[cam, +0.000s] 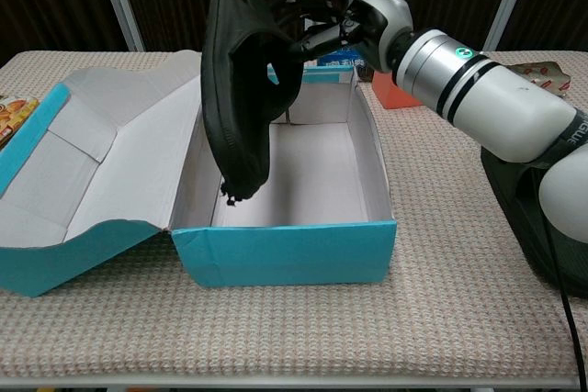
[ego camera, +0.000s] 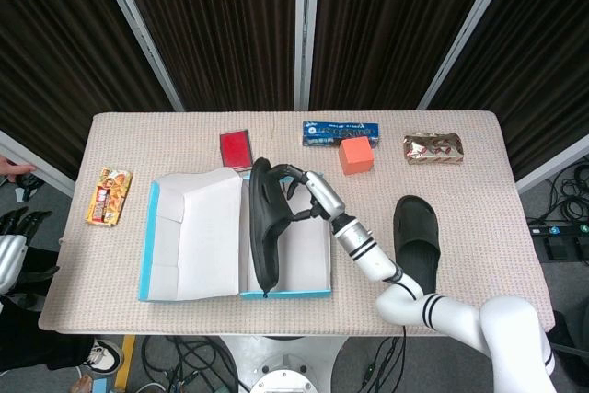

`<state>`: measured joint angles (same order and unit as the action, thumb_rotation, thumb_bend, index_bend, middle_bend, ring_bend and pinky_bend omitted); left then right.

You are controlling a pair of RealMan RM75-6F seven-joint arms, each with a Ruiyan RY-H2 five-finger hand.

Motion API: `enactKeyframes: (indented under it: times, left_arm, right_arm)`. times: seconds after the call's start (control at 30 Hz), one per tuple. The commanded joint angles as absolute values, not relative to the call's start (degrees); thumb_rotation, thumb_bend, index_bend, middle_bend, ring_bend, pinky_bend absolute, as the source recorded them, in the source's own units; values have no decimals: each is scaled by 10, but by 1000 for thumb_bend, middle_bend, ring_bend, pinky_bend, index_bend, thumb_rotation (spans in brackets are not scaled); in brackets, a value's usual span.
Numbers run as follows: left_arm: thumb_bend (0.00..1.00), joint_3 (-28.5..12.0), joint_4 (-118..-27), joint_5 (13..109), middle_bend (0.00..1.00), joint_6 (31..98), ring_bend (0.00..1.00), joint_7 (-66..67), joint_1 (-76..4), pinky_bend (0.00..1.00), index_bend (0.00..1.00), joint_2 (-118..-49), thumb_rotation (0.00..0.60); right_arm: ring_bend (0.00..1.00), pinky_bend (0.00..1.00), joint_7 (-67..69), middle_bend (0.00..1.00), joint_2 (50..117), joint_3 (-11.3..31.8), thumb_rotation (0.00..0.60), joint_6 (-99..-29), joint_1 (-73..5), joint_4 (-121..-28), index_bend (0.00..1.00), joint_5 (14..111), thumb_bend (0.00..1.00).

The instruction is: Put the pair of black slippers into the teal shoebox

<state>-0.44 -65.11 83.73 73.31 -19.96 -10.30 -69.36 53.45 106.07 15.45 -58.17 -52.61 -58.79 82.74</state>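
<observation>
The right hand [cam: 317, 8] grips one black rubber slipper [cam: 241, 98] by its strap end, fingers [ego camera: 296, 192] curled around the upper part, and holds it on edge, heel end hanging down. In the chest view the slipper hangs over the left side of the open teal cardboard shoebox [cam: 285, 250], its lower tip just above the white floor near the box's left wall. From the head view the same slipper [ego camera: 265, 232] runs lengthwise along the box's left inner wall, beside the hinged lid [ego camera: 189, 232], which lies flat open to the left of the box [ego camera: 285, 293].

The second black slipper [ego camera: 416, 241] lies sole down on the beige woven tablecloth [ego camera: 488, 218], to the right of the box and well apart from it; the right forearm crosses in front of part of it in the chest view [cam: 537, 227].

The left hand [ego camera: 11, 250] shows only at the far left edge of the head view, off the table; whether its fingers are spread or closed I cannot tell.

Along the far side of the table sit a dark red flat packet [ego camera: 236, 148], a blue oblong box [ego camera: 341, 130], an orange cube [ego camera: 355, 156] and a shiny brown-and-gold wrapped snack [ego camera: 433, 147]. A yellow-and-red snack packet [ego camera: 109, 197] lies near the left edge.
</observation>
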Motion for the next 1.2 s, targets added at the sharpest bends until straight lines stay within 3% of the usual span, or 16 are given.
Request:
enactKeyframes:
  times: [0.03, 1.2]
  left_arm:
    - [125, -6, -647, 833, 148, 731, 21, -204, -102, 73, 122, -694, 600]
    - [125, -9, -603, 832, 148, 716, 20, -243, -103, 73, 122, -708, 600]
  right_arm:
    - [363, 529, 539, 502, 1081, 156, 600, -567, -541, -562, 605, 829, 223]
    - [361, 528, 562, 500, 1160, 135, 600, -502, -584, -415, 613, 830, 220]
